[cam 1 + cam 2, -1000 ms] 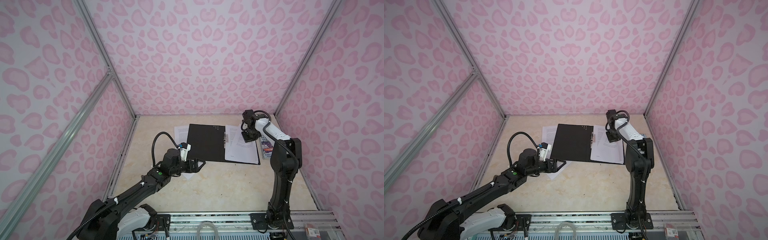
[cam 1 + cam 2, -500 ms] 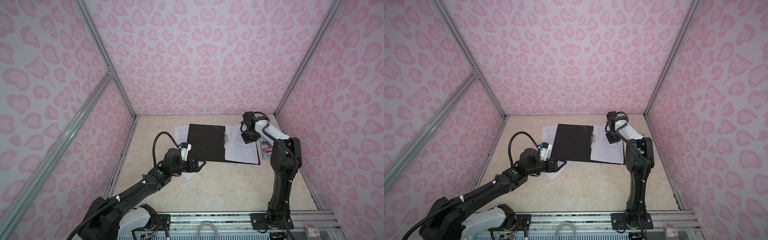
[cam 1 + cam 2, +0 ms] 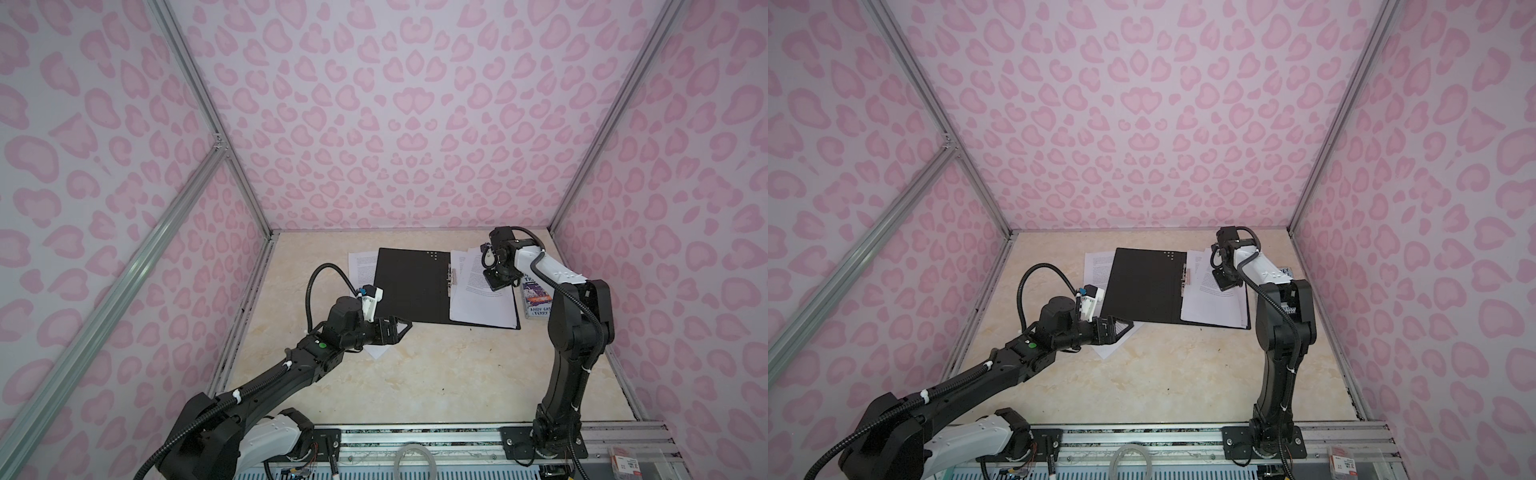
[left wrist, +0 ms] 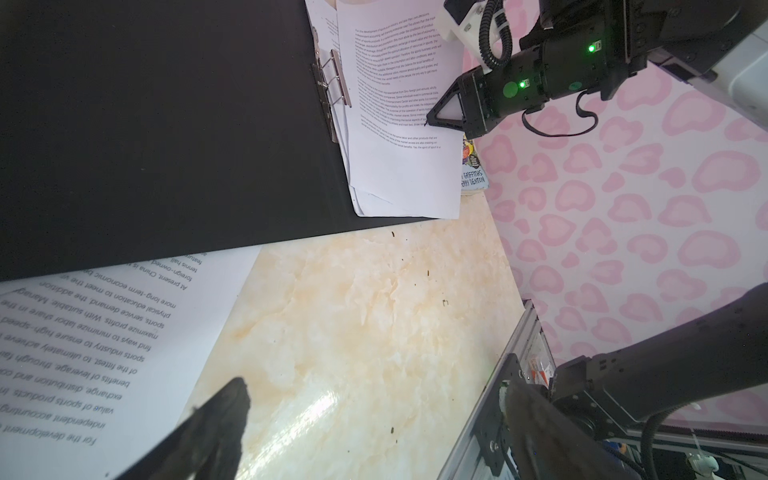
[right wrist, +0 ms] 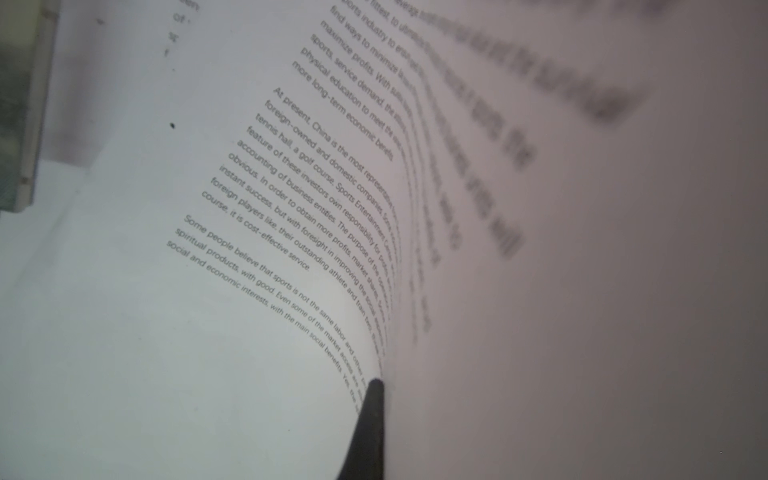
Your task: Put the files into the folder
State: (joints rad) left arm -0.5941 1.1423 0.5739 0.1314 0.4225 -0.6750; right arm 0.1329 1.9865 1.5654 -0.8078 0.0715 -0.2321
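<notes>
Cream marbled worktop (image 3: 415, 386) lies bare from the front rail (image 3: 415, 432) up to the left jaws. Those jaws stand wide apart, gripping nothing. They hang well above the near corner of a loose sheet (image 4: 83, 332) that pokes out from under the folder (image 3: 411, 286).

Just beyond them the folder lies flat and open, black inside up. Its near left corner is well below the jaw tips. Its spine runs near to far with a slight slant, and the metal clip (image 4: 332, 83) sits on the far part of that spine. White printed paper also shows past the folder's left edge.

On the folder's right half lie the files (image 3: 482, 307), a loosely squared stack with its long axis along the spine and its near corners fanned. The right jaws are together, tips down on the top sheet near its right edge. In the right wrist view that sheet curls up beside one finger (image 5: 370, 415); whether it is pinched I cannot tell.

Right of these jaws a small paperback book (image 3: 536, 297) lies against the folder's right edge, close to the side wall. Pink-patterned walls (image 3: 395, 124) close in the far and side edges.
</notes>
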